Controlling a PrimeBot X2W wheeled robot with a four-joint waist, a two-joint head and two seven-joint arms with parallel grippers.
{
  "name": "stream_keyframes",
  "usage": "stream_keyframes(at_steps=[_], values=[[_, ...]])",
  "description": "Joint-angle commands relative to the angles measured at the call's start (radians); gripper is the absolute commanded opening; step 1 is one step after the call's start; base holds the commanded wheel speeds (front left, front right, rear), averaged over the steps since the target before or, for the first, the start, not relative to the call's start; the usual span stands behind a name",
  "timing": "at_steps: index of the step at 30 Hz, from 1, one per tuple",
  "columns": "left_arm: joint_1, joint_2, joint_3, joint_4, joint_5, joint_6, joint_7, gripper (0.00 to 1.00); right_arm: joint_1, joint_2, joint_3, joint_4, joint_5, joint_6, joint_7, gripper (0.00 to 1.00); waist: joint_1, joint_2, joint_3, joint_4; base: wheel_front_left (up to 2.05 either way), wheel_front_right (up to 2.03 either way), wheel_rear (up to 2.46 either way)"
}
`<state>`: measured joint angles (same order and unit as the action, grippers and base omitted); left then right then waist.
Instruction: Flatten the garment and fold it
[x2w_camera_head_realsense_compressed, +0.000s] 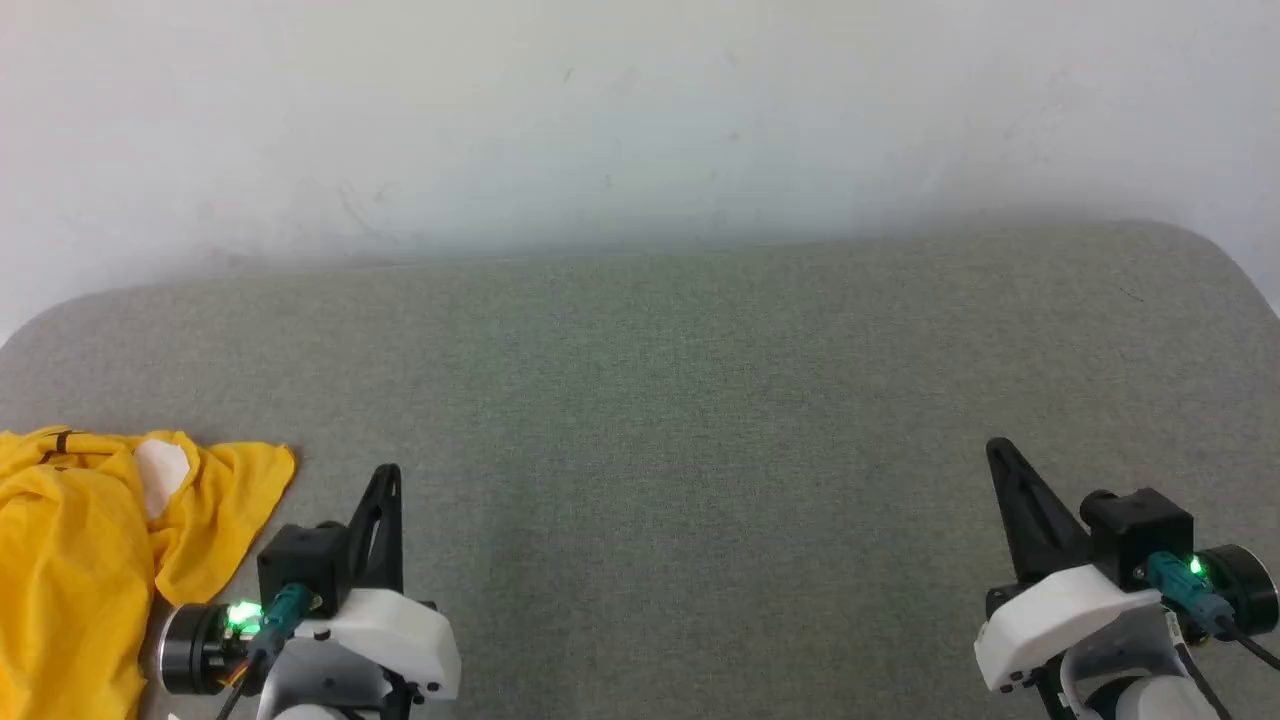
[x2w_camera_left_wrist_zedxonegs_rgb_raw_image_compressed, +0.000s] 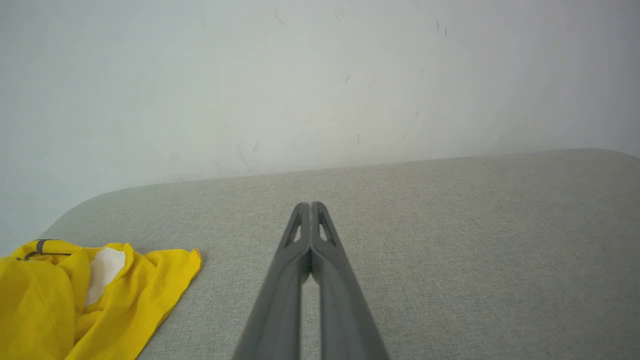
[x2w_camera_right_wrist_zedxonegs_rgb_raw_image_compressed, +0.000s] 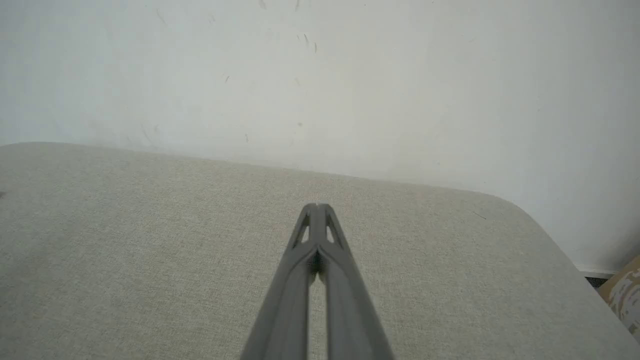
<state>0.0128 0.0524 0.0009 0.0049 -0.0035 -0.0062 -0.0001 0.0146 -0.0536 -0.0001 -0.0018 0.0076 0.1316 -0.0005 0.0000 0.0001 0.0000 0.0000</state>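
The crumpled garment (x2w_camera_head_realsense_compressed: 70, 560) lies lengthwise near-to-far, one flap (x2w_camera_head_realsense_compressed: 245, 490) pointing right.

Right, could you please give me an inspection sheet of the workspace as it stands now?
Surface: grey fabric top, rounded far corners.
Job's things: yellow garment crumpled at the near left, white patch showing.
Clutter: nothing seen.
Grippers: left gripper and right gripper both shut, holding nothing.
Cables: left wrist cable and right wrist cable, teal plugs.
Surroundings: scuffed white wall; brown patterned object off the top's right edge.
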Motion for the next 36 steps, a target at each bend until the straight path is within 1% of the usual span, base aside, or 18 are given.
stream_keyframes(at_steps=[1, 31, 32, 36], values=[[-0.013, -0.002, -0.001, -0.005, 0.004, 0.006, 0.0, 0.0, -0.015, 0.003, 0.0, 0.002, -0.008, -0.001, 0.0, 0.0, 0.0, -0.0001, 0.0, 0.0, 0.0, 0.0, 0.0], [-0.013, -0.002, -0.001, -0.005, 0.004, 0.006, 0.0, 0.0, -0.015, 0.003, 0.0, 0.002, -0.008, -0.001, 0.0, 0.0, 0.0, -0.0001, 0.0, 0.0, 0.0, 0.0, 0.0], [0.0, 0.0, 0.0, 0.0, 0.0, 0.0, 0.0, 1.0, 0.0, 0.0, 0.0, 0.0, 0.0, 0.0, 0.0, 1.0, 0.0, -0.0001, 0.0, 0.0, 0.0, 0.0, 0.0], [0.0, 0.0, -0.005, 0.003, -0.006, -0.002, -0.005, 1.0, 0.003, 0.0, 0.0, 0.0, 0.004, 0.0, -0.003, 1.0, 0.0, -0.0001, 0.001, 0.0, 0.0, 0.0, 0.0]])
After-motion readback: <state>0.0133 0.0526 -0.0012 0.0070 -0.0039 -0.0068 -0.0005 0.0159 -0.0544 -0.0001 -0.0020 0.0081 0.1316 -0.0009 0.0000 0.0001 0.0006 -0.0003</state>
